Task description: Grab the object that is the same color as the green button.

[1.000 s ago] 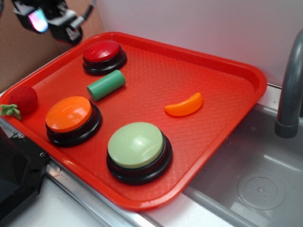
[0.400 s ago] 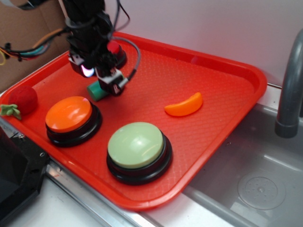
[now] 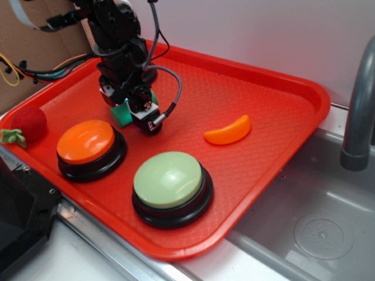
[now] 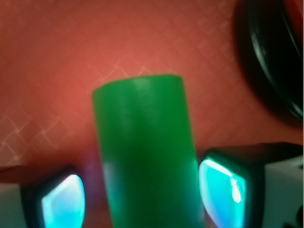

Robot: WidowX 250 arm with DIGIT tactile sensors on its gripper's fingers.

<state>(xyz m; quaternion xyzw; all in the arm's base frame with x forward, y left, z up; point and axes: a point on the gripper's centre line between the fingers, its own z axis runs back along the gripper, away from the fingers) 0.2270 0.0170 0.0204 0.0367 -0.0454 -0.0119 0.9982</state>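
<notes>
Wrist view shows us the green cylinder (image 4: 145, 152) lying on the red tray (image 4: 57, 57), its long axis running straight away from the camera, between the two fingers (image 4: 222, 186). A gap shows on the left and the right pad sits just beside it, so the gripper (image 3: 136, 108) is open around it. From outside, we see it behind the orange button (image 3: 86, 141), far-left of the green button (image 3: 168, 178).
</notes>
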